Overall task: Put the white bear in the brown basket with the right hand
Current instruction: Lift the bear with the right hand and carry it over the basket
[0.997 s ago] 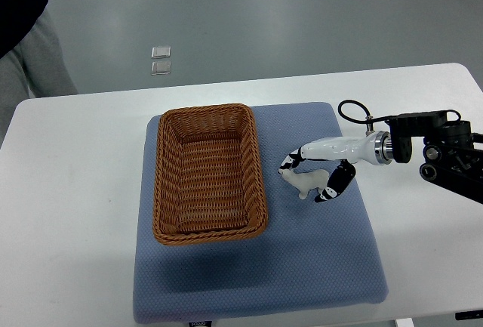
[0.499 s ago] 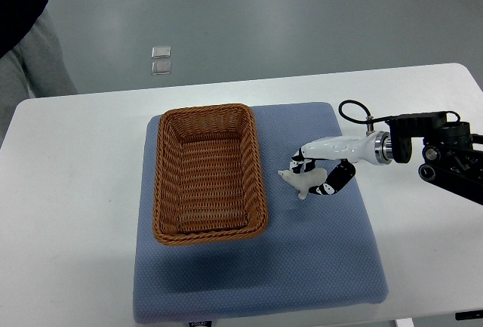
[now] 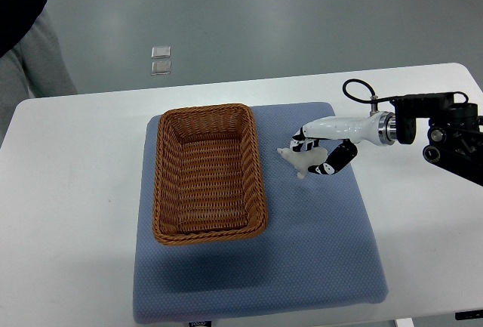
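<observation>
A: Where's the bear [image 3: 300, 161]?

B: In the right hand [image 3: 320, 153], fingers [image 3: 332, 162] curled around it, over the blue mat [image 3: 317, 251], just right of the basket [image 3: 207, 173] but not touching it.

A: Room to move?

B: A narrow strip of bare mat separates the bear from the basket's right rim. The basket is open-topped, with nothing in it. It lies on the mat's left half, its left rim near the mat's left edge. In front of basket and hand the mat is wide and bare. The table [image 3: 68, 214] is bare white on both sides of the mat.

A: The arm?

B: It enters from the right edge, over the table's right side, a black cable [image 3: 356, 89] looping above the wrist.

A: Any writing?

B: A small mark at the mat's near edge, too small to read. Two small clear squares [image 3: 161, 61] lie on the floor beyond the table. A person's grey sleeve [image 3: 26, 59] shows at the upper left.
</observation>
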